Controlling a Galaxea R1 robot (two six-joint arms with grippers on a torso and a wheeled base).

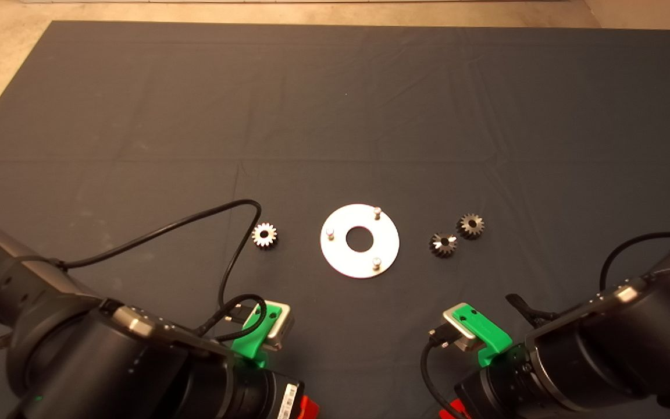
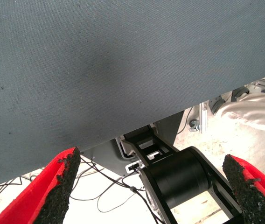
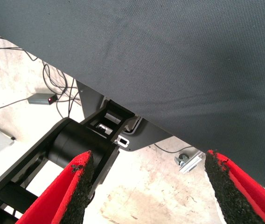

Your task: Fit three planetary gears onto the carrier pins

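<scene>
Progress: nothing fitted yet; you've all 3 short silver carrier pins (image 1: pixel 376 213) bare on flat shiny silver disc (image 1: pixel 360 240).
Gears: small toothed steel planetary gears (image 1: pixel 264 235) loose on dark mat (image 1: pixel 335 116), 1 left of disc, 2 right.
Left end effector (image 2: pixel 153 186): fingers spread, parked at the mat's near edge, lower left.
Right end effector (image 3: pixel 146 186): spread too, parked lower right.

Silver disc (image 1: pixel 360 259) — perhaps darker gears (image 1: pixel 443 244)

Both arms run out of sight at the near edge.
From overhead the left tool (image 1: pixel 306 407) and right tool (image 1: pixel 450 411) show only red slivers; a person's pale-clothed limb (image 2: pixel 256 112) is cut off in the left wrist view.
</scene>
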